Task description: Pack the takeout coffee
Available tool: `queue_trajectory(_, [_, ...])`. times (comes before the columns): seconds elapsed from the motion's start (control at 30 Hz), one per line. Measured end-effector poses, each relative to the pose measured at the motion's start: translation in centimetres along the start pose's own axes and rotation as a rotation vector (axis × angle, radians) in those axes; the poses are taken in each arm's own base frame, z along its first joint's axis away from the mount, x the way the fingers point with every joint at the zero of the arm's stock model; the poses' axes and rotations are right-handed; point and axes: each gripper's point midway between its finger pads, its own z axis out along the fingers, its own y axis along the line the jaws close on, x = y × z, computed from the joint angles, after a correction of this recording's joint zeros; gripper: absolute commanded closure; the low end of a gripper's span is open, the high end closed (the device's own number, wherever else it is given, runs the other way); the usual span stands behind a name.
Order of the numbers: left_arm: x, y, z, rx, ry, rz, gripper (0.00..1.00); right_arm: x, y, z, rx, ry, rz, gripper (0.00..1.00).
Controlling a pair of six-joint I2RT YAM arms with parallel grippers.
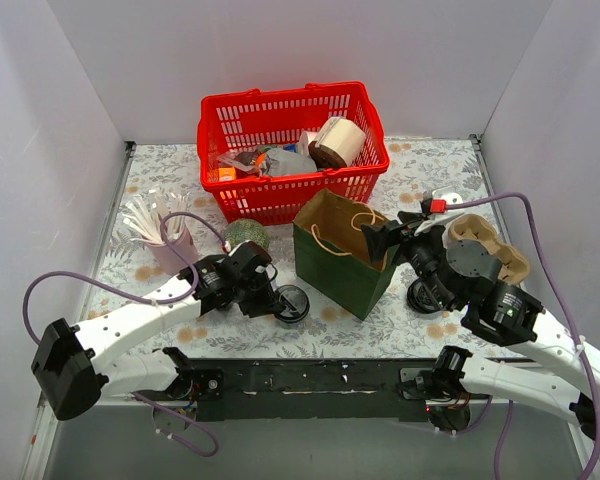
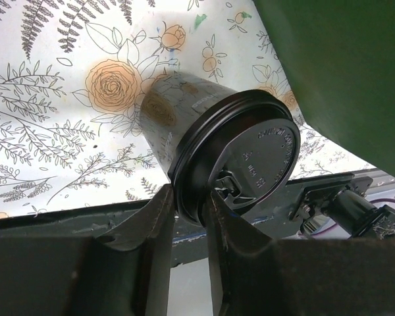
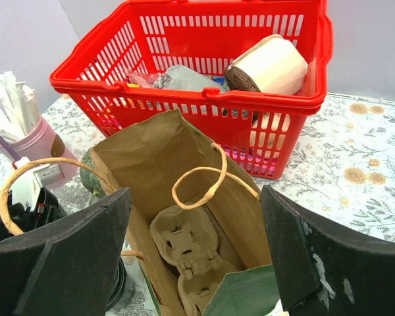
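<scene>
Item: takeout coffee (image 1: 292,304), clear cup with black sip lid, standing lid-up on the floral table (image 1: 420,170) at lower centre of the top view, just left of the green paper bag (image 1: 340,262). Holder: my left gripper (image 2: 187,220), jaws nearly together with the lid's rim pinched between them (the grip takes the edge only, not the cup's body). Axis: the cup's long axis looks near vertical. Destination: bag mouth open upward, cardboard tray (image 3: 187,253) lying at its bottom. The mouth sits right of and higher than the cup, so I judge a lift, then a short carry rightward. My right gripper (image 3: 194,197) hangs over the bag, spread wide, holding nothing; the left arm is nearer.
</scene>
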Motion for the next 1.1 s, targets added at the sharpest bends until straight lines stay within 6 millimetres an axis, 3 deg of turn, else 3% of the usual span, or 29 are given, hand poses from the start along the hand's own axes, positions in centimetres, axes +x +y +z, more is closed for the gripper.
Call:
queue_trajectory(0.2, [-0.4,-0.5,0.0,-0.009,-0.001,0.023,1.0,-0.2,-0.8,-0.2,0.035,-0.012,0.004,0.14])
queue_trajectory(0.57, [-1.1,-0.9,-1.1,-0.015,-0.026,0.078,1.0,-0.3,-1.4,-0.7,0.05,-0.023,0.007,0.14])
queue_trajectory(0.87, [-2.5,-1.6,-3.8,0.052,-0.111,0.092,1.0,-2.0,-2.1,-2.1,0.041,-0.08,0.023,0.14])
queue_trajectory(1.1, [-2.1,-0.9,-3.3,0.03,-0.098,0.093,1.0,-1.5,-1.5,-1.7,0.016,-0.06,0.002,0.14])
